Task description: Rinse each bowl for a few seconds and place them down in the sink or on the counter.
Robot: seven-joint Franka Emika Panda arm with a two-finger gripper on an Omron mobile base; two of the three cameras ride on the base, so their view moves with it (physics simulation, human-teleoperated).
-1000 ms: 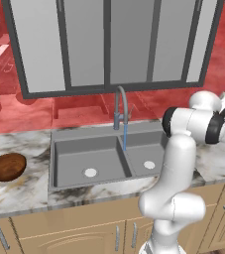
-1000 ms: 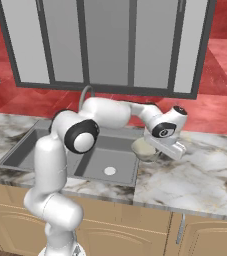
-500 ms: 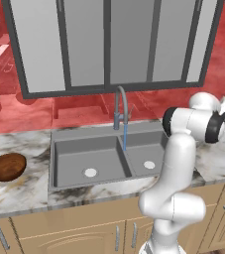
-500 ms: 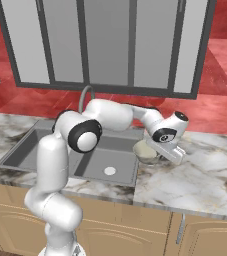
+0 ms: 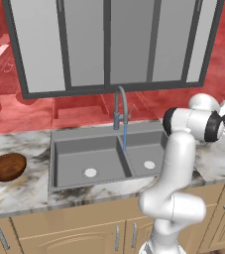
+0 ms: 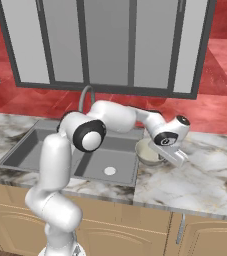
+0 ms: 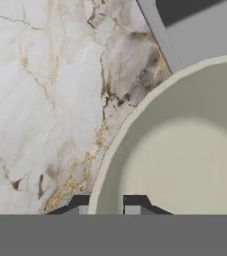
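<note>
A pale greenish-beige bowl with a cream inside sits on the white marble counter just right of the sink. My gripper is shut on its near rim, one fingertip on each side of the wall. In the right base view the gripper hangs low over the bowl's right side. The glossy reddish-brown bowl rests upright on the counter left of the sink, far from the hand.
The curved grey faucet stands behind the divider, with a thin blue stream of water falling into the sink. A window and red tiled wall run behind the counter. Bare marble extends right of the pale bowl.
The hand has come down a little with the pale bowl, bringing it onto the counter beside the sink. The brown bowl has not moved.
</note>
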